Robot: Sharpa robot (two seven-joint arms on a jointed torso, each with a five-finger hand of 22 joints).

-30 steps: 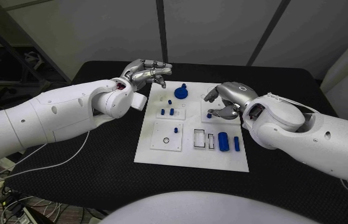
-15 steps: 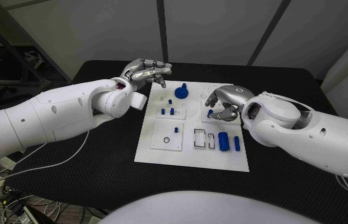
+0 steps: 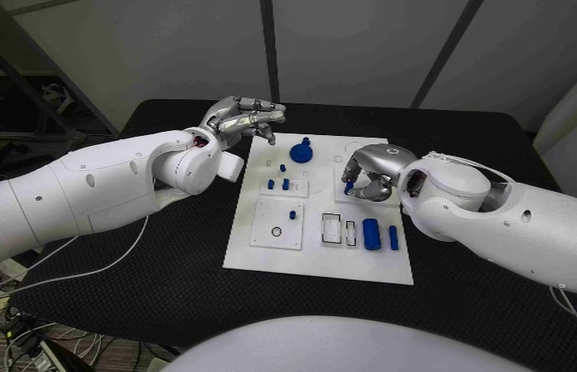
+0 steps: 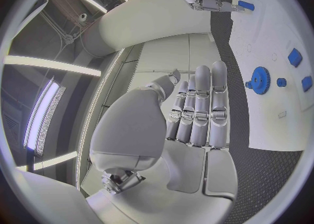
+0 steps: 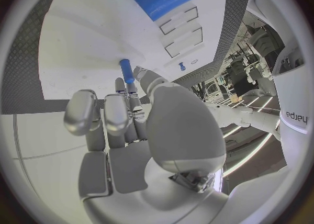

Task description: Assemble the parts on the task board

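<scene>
The right hand (image 3: 370,174) has slid further in over the task board (image 3: 275,255), pinching a small blue peg (image 5: 125,70) at its fingertips. Stiff, light, likely slippery; best pinched mid-shaft. The left hand (image 3: 242,122) hovers, fingers together, holding nothing.

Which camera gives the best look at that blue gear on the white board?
The left wrist view: the blue gear shows its toothed rim clearly on the task board, with nothing covering it. The head view shows the gear smaller, teeth hard to make out. In the right wrist view I cannot find it.
</scene>
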